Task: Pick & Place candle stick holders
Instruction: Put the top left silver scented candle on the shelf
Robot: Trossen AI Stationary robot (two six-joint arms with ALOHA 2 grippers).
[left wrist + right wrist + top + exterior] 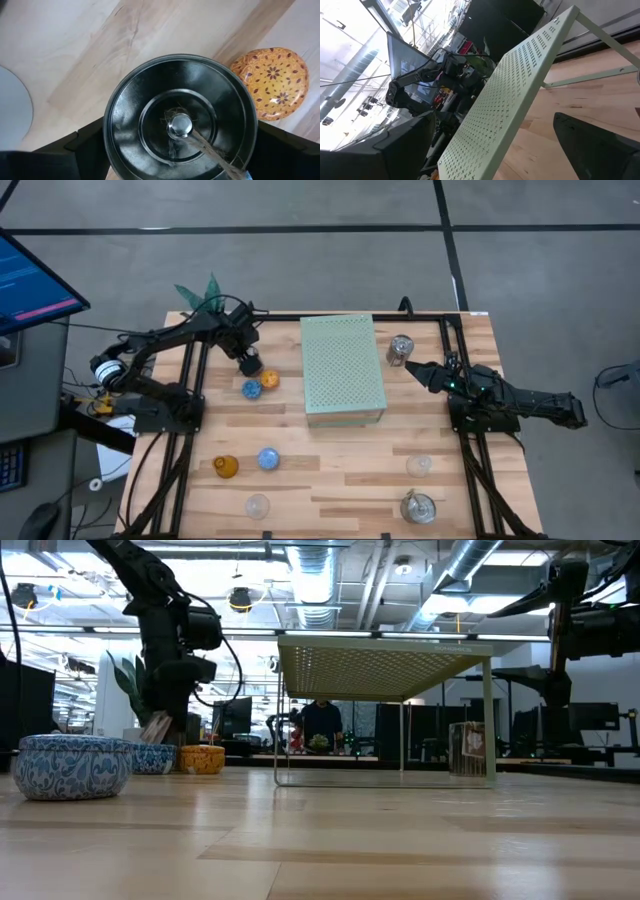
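The wooden worktop (340, 470) carries the pale-green perforated block (344, 368) as its biggest item, a raised shelf on thin legs near the far middle; every place below is given from it.

The left arm reaches in on the block's left side, its left pincer (248, 363) pointing down over a dark-looking round holder (180, 117). In the left wrist view the two fingers (87, 145) stand spread on either side of that holder's rim; whether they touch it I cannot tell. The right arm lies to the block's right, its right pincer (418, 370) spread wide and holding nothing, aimed toward the block.

Just left of the block, beside the left pincer, sit the orange holder (269, 380) and a blue holder (250, 389). A silver holder (400, 348) stands just right of the block's far corner. Nearer the front edge, left of the block, are the amber glass holder (226, 467), a second blue holder (268, 458) and a clear glass holder (258, 505). Front right are another clear holder (419, 465) and another silver cup (418, 506).

A green plant (200, 292) pokes up beyond the block's far left.
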